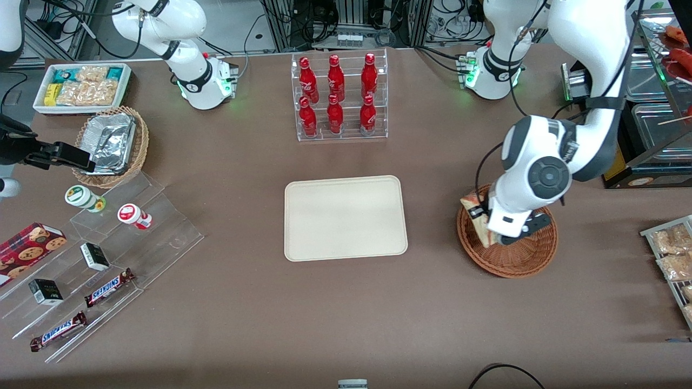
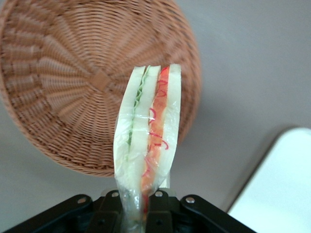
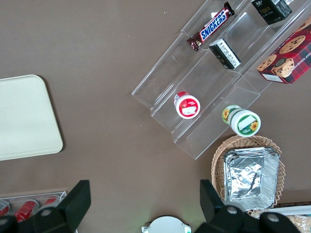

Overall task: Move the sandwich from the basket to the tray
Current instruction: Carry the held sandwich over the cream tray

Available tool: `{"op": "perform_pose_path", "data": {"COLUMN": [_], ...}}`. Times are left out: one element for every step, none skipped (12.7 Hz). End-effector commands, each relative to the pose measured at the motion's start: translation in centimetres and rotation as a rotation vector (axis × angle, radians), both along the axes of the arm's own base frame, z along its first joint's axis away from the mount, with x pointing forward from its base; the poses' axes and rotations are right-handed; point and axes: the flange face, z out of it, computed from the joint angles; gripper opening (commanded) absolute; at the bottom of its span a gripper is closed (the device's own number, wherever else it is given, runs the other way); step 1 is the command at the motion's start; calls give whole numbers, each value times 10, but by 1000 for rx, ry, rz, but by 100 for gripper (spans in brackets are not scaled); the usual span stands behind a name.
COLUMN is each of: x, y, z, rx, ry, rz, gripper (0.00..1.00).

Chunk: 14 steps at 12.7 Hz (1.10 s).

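Note:
My left gripper (image 2: 138, 209) is shut on the sandwich (image 2: 148, 133), a wrapped pale wedge with green and red-orange filling lines, gripped at its narrow end. In the front view the sandwich (image 1: 476, 212) hangs above the rim of the reddish-brown wicker basket (image 1: 508, 259), on the side toward the tray, mostly covered by the gripper (image 1: 494, 229) and wrist. The basket (image 2: 73, 92) lies below the sandwich with nothing in it. The cream-beige tray (image 1: 346, 218) lies bare at mid-table, toward the parked arm's end from the basket; one corner of the tray (image 2: 277, 184) shows in the left wrist view.
A clear rack of red bottles (image 1: 339, 97) stands farther from the front camera than the tray. Snack packets on a rack (image 1: 673, 254) lie at the working arm's end. A tan basket with foil containers (image 1: 111, 146) and clear steps with snacks (image 1: 102, 259) lie toward the parked arm's end.

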Motion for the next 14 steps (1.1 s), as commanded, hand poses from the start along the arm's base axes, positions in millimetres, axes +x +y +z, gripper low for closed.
{"op": "perform_pose_path", "data": {"x": [-4, -4, -7, -11, -16, -22, -27, -31, -33, -33, -33, -39, -45, -49], "y": [-44, -66, -89, -112, -133, -149, -165, -188, -206, -221, -237, -260, -280, -296], "z": [3, 4, 8, 11, 9, 7, 0, -3, -8, -16, -23, -31, -37, -42], "rx": [-2, -14, -32, -56, -70, -75, -78, -83, -90, -126, -154, -157, -149, -151], "ry": [0, -7, -14, -14, -11, -13, -11, -14, -15, 4, 11, 7, 0, -12], "rz": [-121, -168, -191, -208, -232, -258, -279, -308, -328, -317, -314, -324, -315, -310], "gripper": [0, 0, 0, 0, 0, 0, 0, 0, 0, 0, 0, 0, 0, 0]}}
